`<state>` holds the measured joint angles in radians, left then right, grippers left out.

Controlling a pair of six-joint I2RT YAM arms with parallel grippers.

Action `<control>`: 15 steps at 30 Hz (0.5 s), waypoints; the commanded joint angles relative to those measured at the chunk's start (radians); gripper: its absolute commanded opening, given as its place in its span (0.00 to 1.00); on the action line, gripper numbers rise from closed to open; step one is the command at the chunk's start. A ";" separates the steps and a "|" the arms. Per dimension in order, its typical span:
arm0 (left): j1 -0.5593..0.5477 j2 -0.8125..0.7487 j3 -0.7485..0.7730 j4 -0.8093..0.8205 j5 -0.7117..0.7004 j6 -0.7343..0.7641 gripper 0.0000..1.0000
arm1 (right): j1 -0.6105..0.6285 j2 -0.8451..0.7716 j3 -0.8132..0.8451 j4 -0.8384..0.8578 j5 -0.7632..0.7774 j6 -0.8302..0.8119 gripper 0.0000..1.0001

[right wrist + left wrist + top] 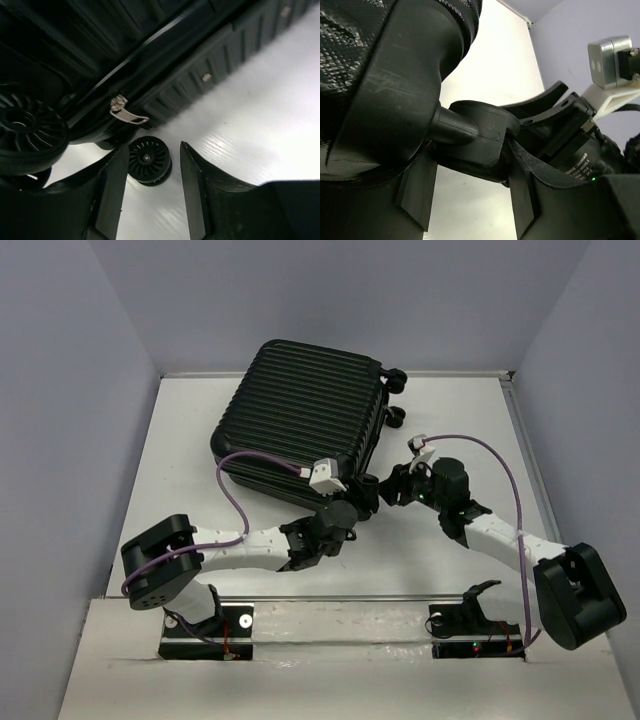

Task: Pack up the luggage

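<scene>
The luggage (300, 410), a black ribbed suitcase, lies shut and flat on the white table (180, 470). My left gripper (360, 498) is at its near right corner. In the left wrist view the left gripper (470, 150) has its fingers (415, 195) on both sides of a wheel housing (480, 130), beside the suitcase's black corner. My right gripper (386, 486) hovers just right of that corner. It stands open (154, 147) over a small wheel (148, 159), holding nothing. A silver zipper pull (127, 114) hangs from the luggage (200, 75) just above.
Two more wheels (396, 400) stick out at the suitcase's far right side. Grey walls enclose the table on three sides. A metal rail (350, 597) runs along the near edge by the arm bases. The right arm (580, 150) is close beside the left gripper.
</scene>
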<state>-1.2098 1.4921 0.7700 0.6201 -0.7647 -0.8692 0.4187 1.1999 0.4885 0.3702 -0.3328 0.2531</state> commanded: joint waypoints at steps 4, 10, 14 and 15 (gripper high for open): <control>0.001 -0.131 -0.012 0.173 -0.021 0.001 0.06 | -0.014 0.142 0.016 0.288 -0.273 -0.034 0.54; 0.010 -0.138 -0.024 0.173 -0.002 -0.005 0.06 | -0.014 0.234 0.045 0.363 -0.365 -0.012 0.55; 0.013 -0.145 -0.029 0.173 0.001 -0.007 0.06 | -0.014 0.262 0.065 0.389 -0.376 -0.005 0.55; 0.012 -0.147 -0.032 0.173 -0.001 -0.007 0.06 | -0.014 0.268 0.071 0.397 -0.374 -0.005 0.55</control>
<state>-1.1961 1.4403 0.7277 0.6079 -0.7193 -0.8700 0.4053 1.4544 0.5011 0.6403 -0.6594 0.2474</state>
